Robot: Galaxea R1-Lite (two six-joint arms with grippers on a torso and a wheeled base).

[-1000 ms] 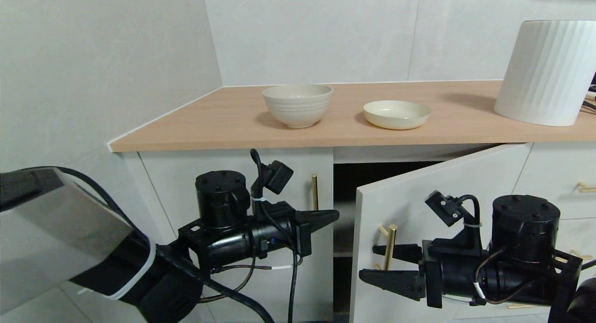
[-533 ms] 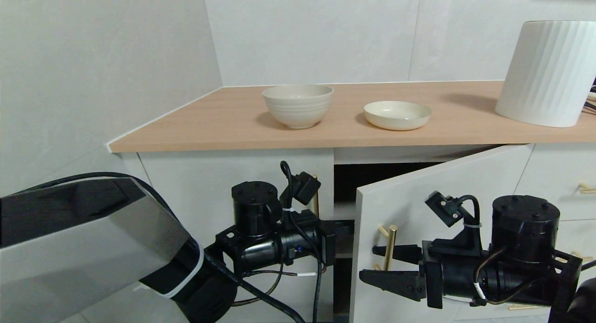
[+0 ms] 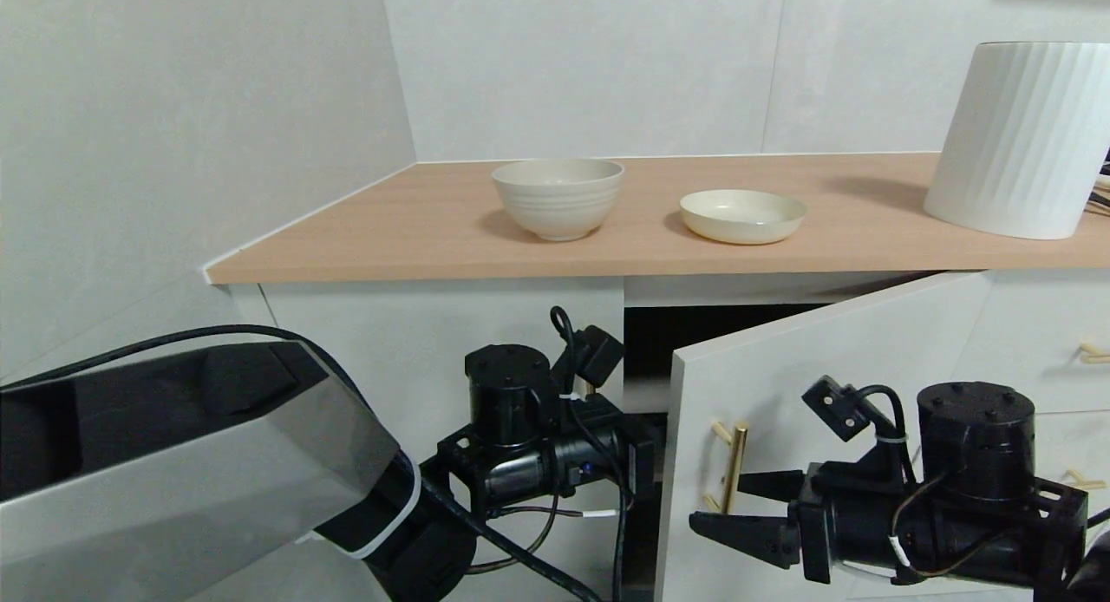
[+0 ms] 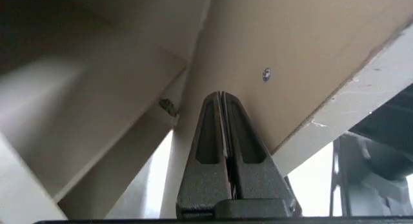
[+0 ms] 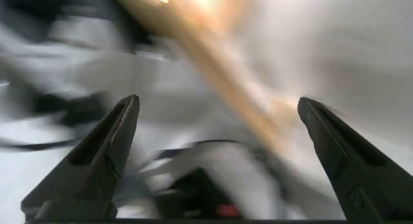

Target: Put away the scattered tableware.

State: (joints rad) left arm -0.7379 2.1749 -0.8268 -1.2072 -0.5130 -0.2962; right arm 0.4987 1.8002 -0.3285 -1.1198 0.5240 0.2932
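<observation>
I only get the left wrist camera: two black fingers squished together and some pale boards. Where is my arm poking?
Observer: Your left gripper sits in the dark gap beside the half-open cabinet door, under the countertop.
Operator: Is my other hand helping?
Observer: The right gripper is outside that door, fingers open, by its gold handle.
Operator: Where are the dishes?
Observer: A bowl and a shallow dish stand apart on the countertop, with neither gripper near them.
</observation>
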